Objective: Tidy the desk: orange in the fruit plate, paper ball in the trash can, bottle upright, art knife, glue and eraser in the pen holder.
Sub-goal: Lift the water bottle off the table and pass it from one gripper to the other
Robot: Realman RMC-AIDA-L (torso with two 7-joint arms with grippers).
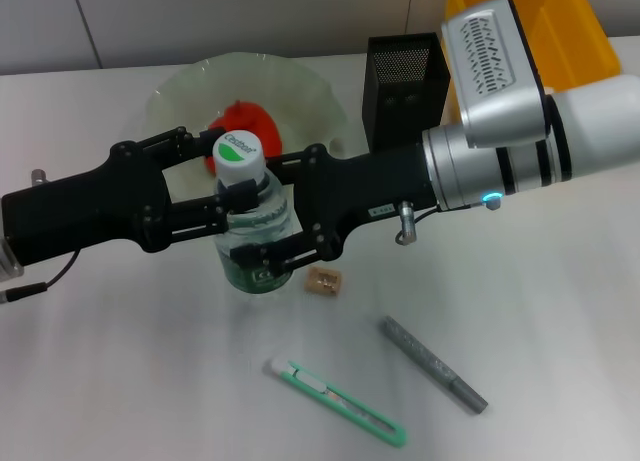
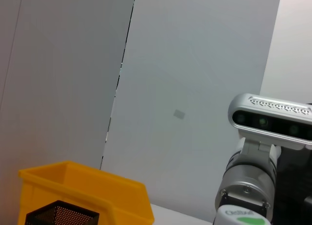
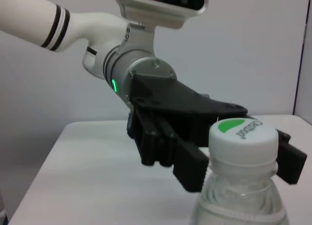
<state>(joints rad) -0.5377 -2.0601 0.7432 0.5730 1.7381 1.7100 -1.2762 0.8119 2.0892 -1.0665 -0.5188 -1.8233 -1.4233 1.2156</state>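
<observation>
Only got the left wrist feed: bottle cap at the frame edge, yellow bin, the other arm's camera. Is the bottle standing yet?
Observer: Yes. The head view shows the bottle upright on the table, with the left gripper and the right gripper reaching in at it from opposite sides.
Operator: Stationery in the holder?
Observer: No. The art knife, glue stick and eraser all lie on the table in front of the bottle. The pen holder stands behind it.
</observation>
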